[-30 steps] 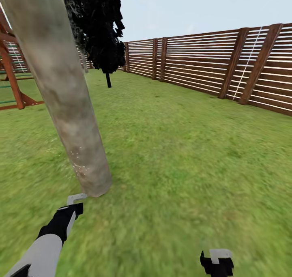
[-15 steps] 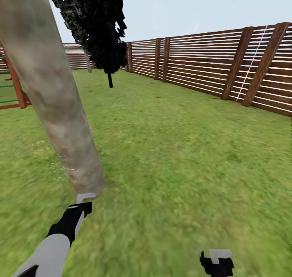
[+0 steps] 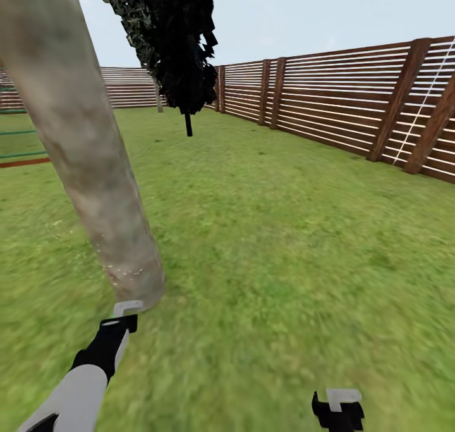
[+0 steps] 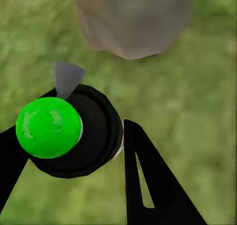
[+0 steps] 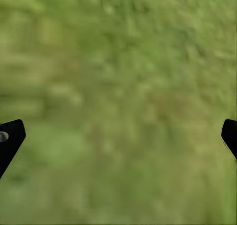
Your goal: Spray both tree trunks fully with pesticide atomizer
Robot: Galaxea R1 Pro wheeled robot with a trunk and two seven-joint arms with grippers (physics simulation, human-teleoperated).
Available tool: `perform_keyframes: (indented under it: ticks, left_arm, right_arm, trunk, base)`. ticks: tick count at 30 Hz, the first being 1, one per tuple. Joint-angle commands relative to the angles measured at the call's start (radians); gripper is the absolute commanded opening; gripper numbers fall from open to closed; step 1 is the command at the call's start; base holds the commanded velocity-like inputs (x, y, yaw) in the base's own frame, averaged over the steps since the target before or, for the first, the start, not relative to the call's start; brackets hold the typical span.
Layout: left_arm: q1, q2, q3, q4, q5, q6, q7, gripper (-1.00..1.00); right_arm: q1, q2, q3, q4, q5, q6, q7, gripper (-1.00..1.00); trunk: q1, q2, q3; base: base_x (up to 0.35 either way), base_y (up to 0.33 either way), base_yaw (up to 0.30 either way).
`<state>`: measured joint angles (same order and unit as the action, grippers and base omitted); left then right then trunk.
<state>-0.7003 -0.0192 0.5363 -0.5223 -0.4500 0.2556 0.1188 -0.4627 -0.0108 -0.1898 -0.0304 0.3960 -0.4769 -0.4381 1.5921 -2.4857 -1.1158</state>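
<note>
So the tree trunk (image 3: 95, 166) stands on the grass (image 3: 284, 261) front-left, leaning off to the upper left. The left claw (image 3: 123, 312) sits right at its base, closed around the atomizer (image 4: 69, 131), trunk just beyond it. The right claw (image 3: 338, 407) hangs low on the right, well apart, fingers spread over grass. Behind the trunk there's a cypress-like tree (image 3: 180, 52); the fence (image 3: 354, 109) runs along the right and back.
</note>
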Motion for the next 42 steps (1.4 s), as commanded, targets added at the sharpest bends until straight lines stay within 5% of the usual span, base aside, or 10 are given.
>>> perform_keyframes:
  ticks: [1, 7, 20, 24, 29, 31, 36, 42]
  left_arm:
    - [-0.001, -0.003, 0.006, -0.005, -0.005, 0.003, 0.011, -1.0]
    - [0.001, 0.022, 0.012, -0.006, -0.003, 0.005, 0.012, -1.0]
    - [0.0, 0.006, 0.009, -0.009, -0.003, 0.002, 0.024, -1.0]
    - [0.001, 0.022, 0.016, -0.01, -0.002, 0.002, 0.018, -1.0]
    - [0.001, 0.073, 0.056, -0.01, 0.003, -0.001, 0.006, -1.0]
    - [0.001, 0.066, 0.046, -0.01, 0.0, -0.003, 0.003, -1.0]
    - [0.001, 0.051, -0.094, -0.011, 0.003, -0.004, -0.018, -1.0]
    - [-0.013, 0.018, -0.11, -0.038, 0.004, 0.0, -0.021, -1.0]
  right_arm:
    - [-0.001, 0.0, -0.008, 0.001, 0.011, -0.003, -0.003, 1.0]
    - [-0.001, 0.0, -0.008, 0.001, 0.011, -0.003, -0.003, 1.0]
    - [-0.001, 0.0, -0.008, 0.001, 0.011, -0.003, -0.003, 1.0]
    - [-0.001, -0.001, -0.008, 0.001, 0.011, -0.003, -0.003, 1.0]
    - [-0.001, -0.001, -0.008, 0.0, 0.012, -0.003, -0.003, 1.0]
    - [-0.001, -0.001, -0.008, 0.0, 0.013, -0.003, -0.003, 1.0]
    - [-0.001, -0.001, -0.008, 0.0, 0.015, -0.003, -0.003, 1.0]
    - [-0.001, -0.007, -0.008, 0.0, 0.018, -0.003, -0.002, 1.0]
  trunk:
    - [0.0, 0.0, -0.001]
    - [0.0, 0.0, -0.001]
    - [0.0, 0.0, -0.001]
    - [0.0, 0.0, -0.001]
    - [0.0, 0.0, -0.001]
    - [0.0, 0.0, -0.001]
    - [0.0, 0.0, -0.001]
    - [0.0, 0.0, -0.001]
  base:
    - [0.227, -0.179, 0.041]
    - [0.037, -0.25, 0.006]
    - [0.139, -0.247, 0.245]
    - [0.315, -0.07, 0.276]
    - [0.304, -0.003, 0.078]
    - [0.068, 0.0, 0.088]
    - [-0.099, 0.0, 0.14]
    - [-0.313, 0.0, 0.004]
